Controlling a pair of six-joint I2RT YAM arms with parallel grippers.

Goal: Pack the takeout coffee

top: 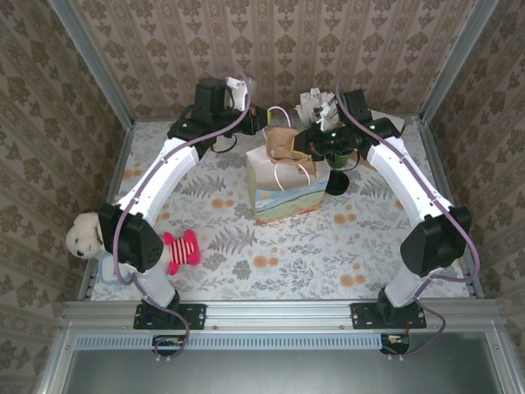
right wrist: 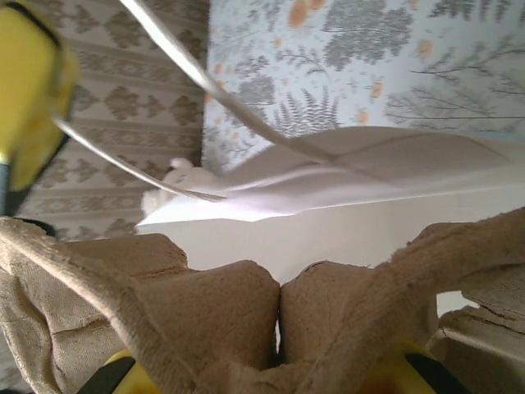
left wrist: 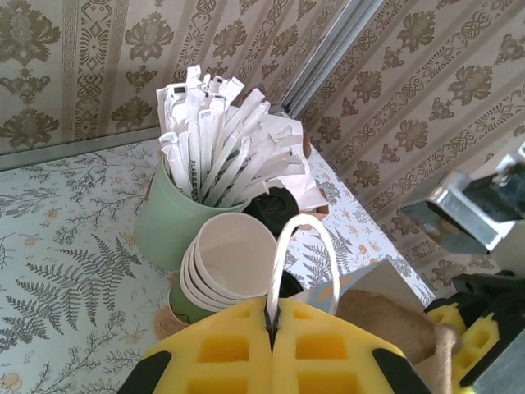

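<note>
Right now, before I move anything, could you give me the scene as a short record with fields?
gift bag: upright, mid-table
left jaws: shut on the bag's white cord handle
right jaws: opening on brown cardboard at the bag's mouth
takeout coffee: black lid seen behind the stacked cups, outside the bag
sticks cup: upright beside the stacked cups

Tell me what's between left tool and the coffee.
Left wrist view: the bag handle loop, then the stack of lidless cups, stand between left tool and takeout coffee.
</note>
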